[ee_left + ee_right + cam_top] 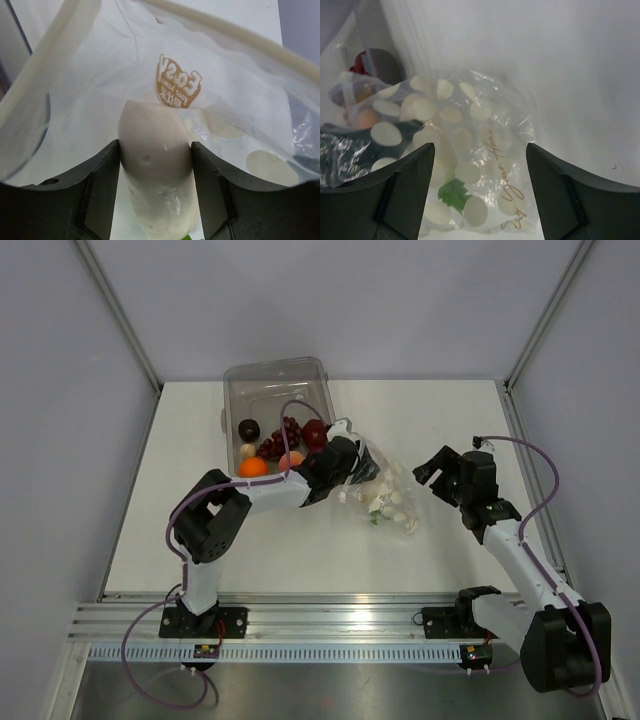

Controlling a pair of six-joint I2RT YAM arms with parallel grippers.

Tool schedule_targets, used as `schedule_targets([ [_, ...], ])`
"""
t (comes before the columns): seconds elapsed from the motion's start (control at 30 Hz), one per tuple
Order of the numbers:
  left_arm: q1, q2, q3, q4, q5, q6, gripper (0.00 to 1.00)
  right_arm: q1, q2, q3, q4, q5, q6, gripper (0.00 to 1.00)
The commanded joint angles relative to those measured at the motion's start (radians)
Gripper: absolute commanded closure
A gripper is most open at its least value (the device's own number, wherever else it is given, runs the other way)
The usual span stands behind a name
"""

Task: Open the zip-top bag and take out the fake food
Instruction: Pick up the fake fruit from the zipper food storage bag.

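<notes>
**Step in hand: lifting a piece out of the opened bag.**
On the white tabletop, beside the rigid clear plastic bin, the clear white-dotted zip-top bag lies open. Your right tool stands apart and empty. Your left tool is clamped on a white oblong plastic vegetable inside the bag's mouth. Next, likely: draw it out without dragging the bag.

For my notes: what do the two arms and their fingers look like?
The left arm and right arm have white links with black joint housings, and a purple cable loops along each. The fingers are matte black and broad, with curved top edges.
</notes>
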Motion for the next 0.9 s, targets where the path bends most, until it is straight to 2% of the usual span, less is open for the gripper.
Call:
schedule_targets([
  [0.0, 0.018, 0.043, 0.103, -0.01, 0.006, 0.037, 0.69, 0.003, -0.081, -0.031, 0.008, -0.111, -0.062, 0.18],
  [0.13, 0.024, 0.095, 0.15, -0.023, 0.011, 0.037, 0.7, 0.003, -0.176, -0.077, 0.023, -0.195, -0.083, 0.08],
  [0.27, 0.033, 0.134, 0.193, -0.037, 0.038, 0.03, 0.7, 0.003, -0.23, -0.117, 0.031, -0.223, -0.096, 0.07],
  [0.47, 0.035, 0.148, 0.215, -0.043, 0.035, 0.026, 0.7, 0.041, -0.163, -0.126, 0.088, -0.256, -0.105, 0.09],
  [0.63, 0.036, 0.16, 0.227, -0.054, 0.043, 0.026, 0.7, 0.143, -0.086, -0.099, 0.099, -0.183, -0.135, 0.1],
  [0.87, 0.035, 0.152, 0.209, -0.031, 0.06, 0.016, 0.71, 0.166, 0.003, -0.059, 0.082, -0.121, -0.148, 0.21],
])
